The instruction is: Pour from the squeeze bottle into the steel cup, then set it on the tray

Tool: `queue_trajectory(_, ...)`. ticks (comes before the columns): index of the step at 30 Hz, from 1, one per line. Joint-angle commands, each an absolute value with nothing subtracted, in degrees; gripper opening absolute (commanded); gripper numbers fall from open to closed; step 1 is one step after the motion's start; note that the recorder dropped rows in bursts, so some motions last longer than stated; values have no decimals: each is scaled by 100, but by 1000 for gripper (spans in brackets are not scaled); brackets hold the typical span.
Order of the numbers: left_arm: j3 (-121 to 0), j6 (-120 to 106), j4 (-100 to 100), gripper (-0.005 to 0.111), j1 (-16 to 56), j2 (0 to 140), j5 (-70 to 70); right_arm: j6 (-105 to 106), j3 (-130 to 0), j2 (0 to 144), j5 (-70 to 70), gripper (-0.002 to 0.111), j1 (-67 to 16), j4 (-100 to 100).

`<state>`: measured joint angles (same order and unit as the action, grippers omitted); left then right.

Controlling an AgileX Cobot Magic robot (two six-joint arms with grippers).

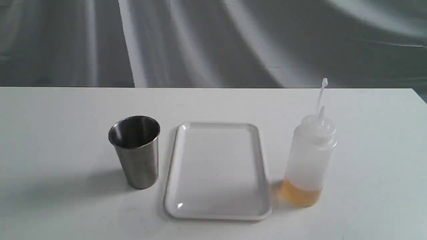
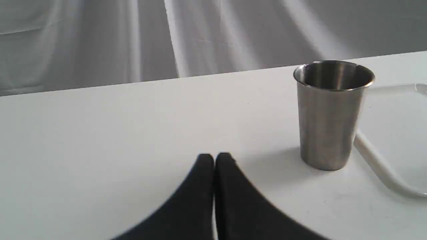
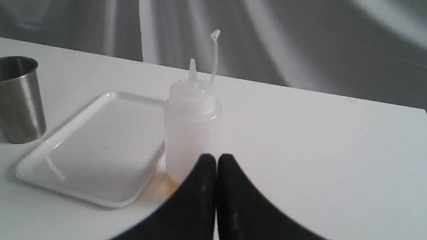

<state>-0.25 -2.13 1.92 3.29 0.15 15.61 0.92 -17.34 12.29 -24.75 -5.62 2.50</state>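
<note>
Steel, brushed and tapering, with a shiny rim: the steel cup (image 1: 134, 151) stands upright on the matte white table (image 1: 50, 133), left in the exterior view. Just beside it lies the tray (image 1: 217, 166), glossy white plastic, flat, with rounded corners and a low rim. At the tray's other long edge stands the squeeze bottle (image 1: 310, 156), a cloudy cylinder, upright, cone nozzle uncapped, thin cap strap (image 1: 322, 93) sticking up, amber liquid (image 1: 302, 195) pooled at the bottom. Bare tabletop runs wide outside the cup and the bottle, and back to the far edge. Left gripper (image 2: 214, 160): black fingers pressed together, pinching nothing, apart from the cup. Right gripper (image 3: 217, 160): also pressed together, just short of the bottle.
</note>
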Motion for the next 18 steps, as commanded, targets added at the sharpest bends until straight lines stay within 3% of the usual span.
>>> queue_trajectory(1, 0, -199, 188, 0, 362, 0, 1522, 83, -2130, 2030, -2491, 0, -524, 323)
queue_trajectory(8, 0, -204, 188, 0, 362, 0, 1522, -141, -2759, 3472, -1967, 0, -570, 274)
queue_trajectory(18, 0, -185, 188, 0, 362, 0, 1522, -174, -3034, 5251, -1711, 0, -2086, 583)
